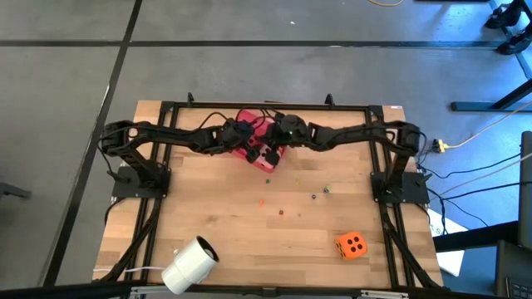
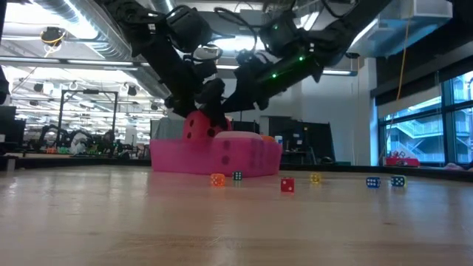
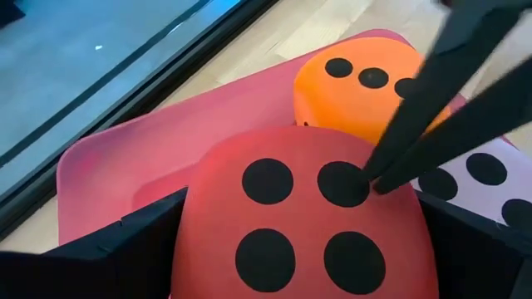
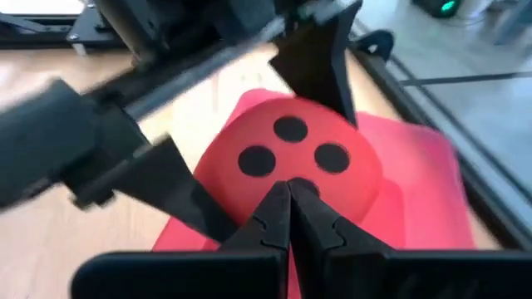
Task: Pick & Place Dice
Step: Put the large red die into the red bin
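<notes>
We see the wooden table point(image 1: 233, 224) first, with the two dark arms reaching in from either side and meeting over its far middle. There lies the flat pink-red tray point(image 3: 108, 166), and two of the dice are on it. The red die point(image 3: 303, 220) is held up above the tray with a four-pip face toward the left wrist camera. The left gripper point(image 1: 243, 135) has its fingers point(image 3: 125, 249) spread wide, one on each side of the red die, holding it by its sides. The right gripper point(image 4: 291, 208) is clenched shut on nothing, its two fingers together, and their tip touches the pipped face of the red die, as both wrist views show.

Behind the red die, on the tray, is an orange die point(image 3: 366, 83), and the pink die point(image 3: 486, 183) lies next to it, at the tray's edge toward the middle of the table. The second orange die point(image 1: 352, 245) lies well apart from all this, alone on the near right part of the table.

A white roll point(image 1: 189, 264) lies at the near left edge. Smallest are the tiny coloured dice point(image 2: 287, 185) scattered on the bare wood near the tray.
</notes>
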Action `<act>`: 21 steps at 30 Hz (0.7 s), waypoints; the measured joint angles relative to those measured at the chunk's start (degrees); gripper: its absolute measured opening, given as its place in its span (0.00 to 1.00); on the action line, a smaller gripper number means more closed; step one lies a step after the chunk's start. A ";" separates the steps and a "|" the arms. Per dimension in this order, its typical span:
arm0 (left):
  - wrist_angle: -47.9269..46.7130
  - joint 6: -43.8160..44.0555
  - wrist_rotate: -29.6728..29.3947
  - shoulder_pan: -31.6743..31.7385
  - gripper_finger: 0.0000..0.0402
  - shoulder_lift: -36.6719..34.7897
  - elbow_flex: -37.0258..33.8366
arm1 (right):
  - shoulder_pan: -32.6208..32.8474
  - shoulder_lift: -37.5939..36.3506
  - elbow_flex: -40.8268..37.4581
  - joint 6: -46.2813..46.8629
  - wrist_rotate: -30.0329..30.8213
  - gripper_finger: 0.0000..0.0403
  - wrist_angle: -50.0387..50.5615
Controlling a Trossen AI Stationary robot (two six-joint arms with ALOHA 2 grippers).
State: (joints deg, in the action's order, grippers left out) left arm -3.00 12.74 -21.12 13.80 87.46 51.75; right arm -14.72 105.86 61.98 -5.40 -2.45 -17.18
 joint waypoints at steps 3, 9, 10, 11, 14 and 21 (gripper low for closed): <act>-0.15 -0.44 -0.06 0.04 1.00 0.01 -0.02 | -1.26 1.55 0.08 0.60 -1.72 0.00 -0.28; 0.39 0.10 0.11 -0.13 1.00 -0.02 -0.07 | -2.74 5.06 -0.07 2.59 -2.89 0.00 0.07; 0.28 0.09 0.12 -0.20 1.00 -0.02 -0.05 | -2.80 5.12 -0.07 2.53 -2.89 0.00 0.04; 0.21 0.08 0.14 -0.24 1.00 -0.02 -0.06 | -2.78 5.12 -0.05 2.35 -2.85 0.00 -0.24; 0.02 0.08 0.19 -0.56 1.00 -0.04 -0.04 | -2.76 4.93 -0.04 1.96 -2.84 0.00 -0.28; 0.15 0.04 -0.85 -0.92 1.00 0.25 0.00 | -2.71 3.14 -0.02 1.33 -2.98 0.00 0.04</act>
State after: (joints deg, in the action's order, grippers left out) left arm -2.85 12.79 -21.97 12.88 87.71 51.75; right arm -17.43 109.01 61.95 -4.06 -5.43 -17.14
